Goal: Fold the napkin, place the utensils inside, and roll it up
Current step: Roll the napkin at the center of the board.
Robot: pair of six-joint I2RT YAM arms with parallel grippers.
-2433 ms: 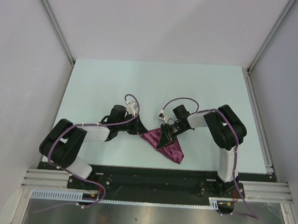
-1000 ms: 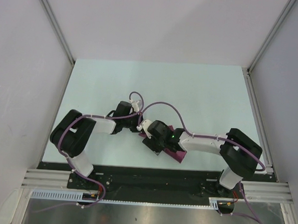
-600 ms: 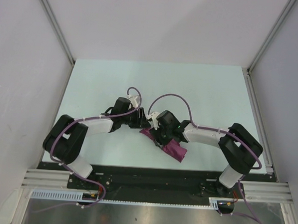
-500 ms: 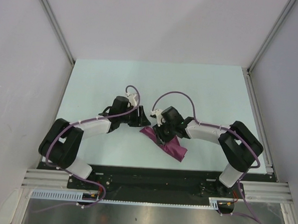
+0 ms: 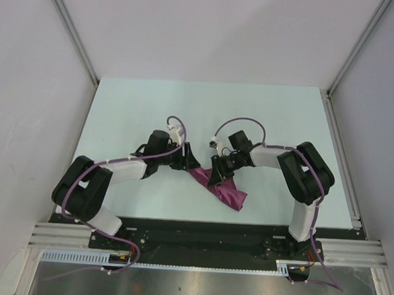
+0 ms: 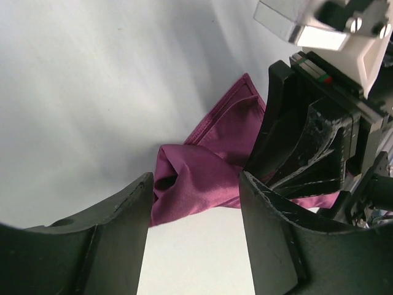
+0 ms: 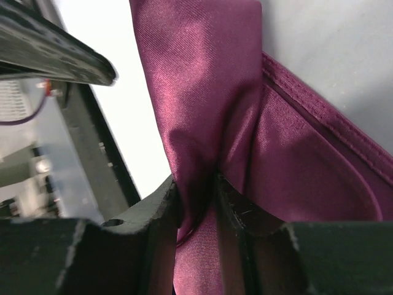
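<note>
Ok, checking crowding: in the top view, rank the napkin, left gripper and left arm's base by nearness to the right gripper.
1. napkin: pinched in the right gripper itself.
2. left gripper: just to its left, at the napkin's end.
3. left arm's base: far left, at the near edge.

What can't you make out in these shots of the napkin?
The utensils: seen in no view; whether the napkin hides them cannot be told.
Top view: the napkin's middle, under the right tool.
Left wrist view: its far end, behind the right tool.
Right wrist view: cloth cut off by top and right edges.
</note>
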